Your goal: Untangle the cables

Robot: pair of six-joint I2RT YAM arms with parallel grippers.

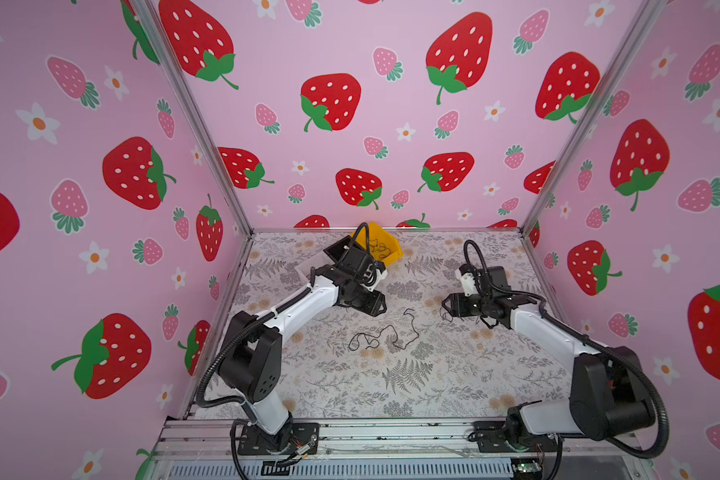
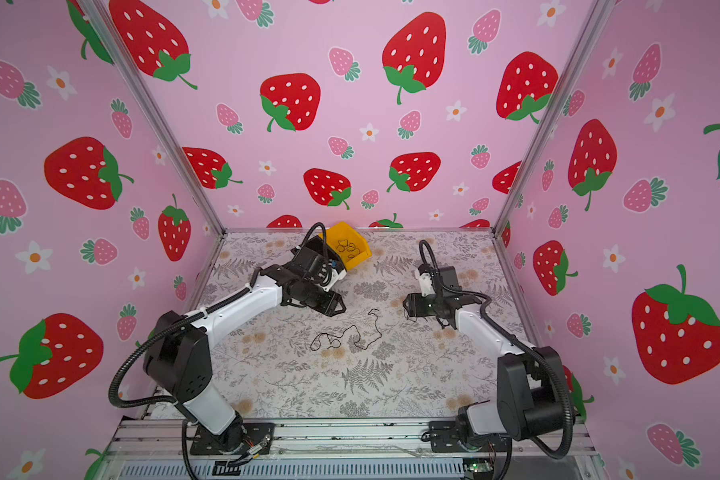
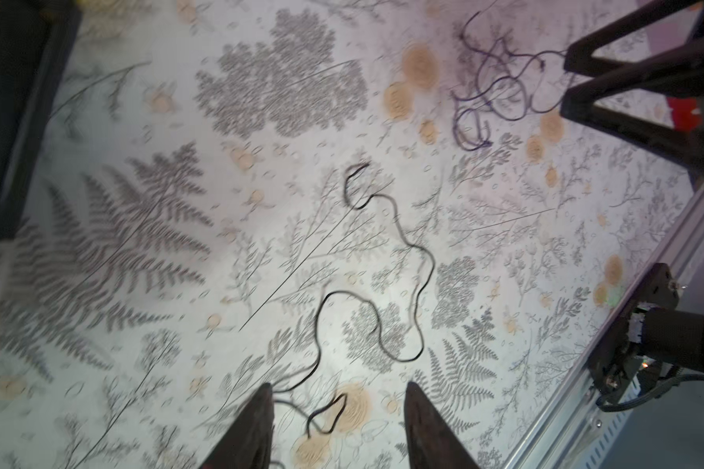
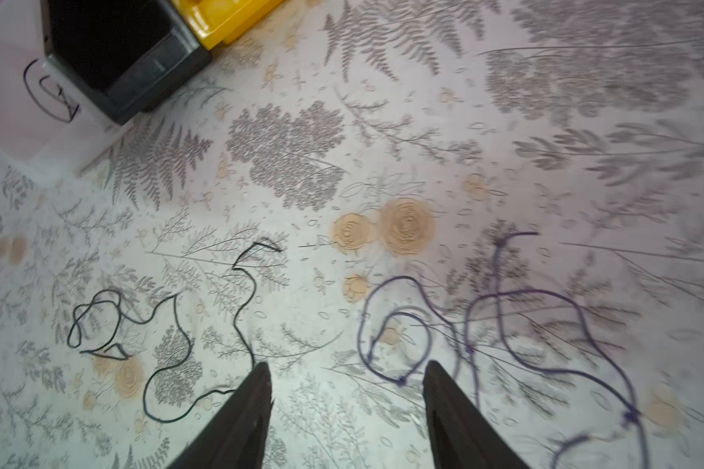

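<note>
Black cable (image 1: 385, 328): single wavy strand flat on mat (image 1: 350, 395), mid-table, between both grippers, touching neither; apart from all other strands, so judged already freed and next to be gripped. Purple tangle (image 4: 500, 294): looped, crossing strands on mat just beside right gripper (image 1: 444, 305). Further curled cables (image 1: 378, 246) in yellow bin (image 1: 396, 249) at back, probably kept there as a store. Left gripper (image 3: 338, 385): jaws moderately apart, empty, raised above mat, one end of black cable showing below between fingers; arm stretched forward and inward, wrist pitched down. Right gripper: jaws likewise apart, nothing clamped; one purple strand running up to a fingertip (image 3: 567, 61), contact unclear; arm bent inward, low, pointed toward centre, seemingly on its way to black cable.
</note>
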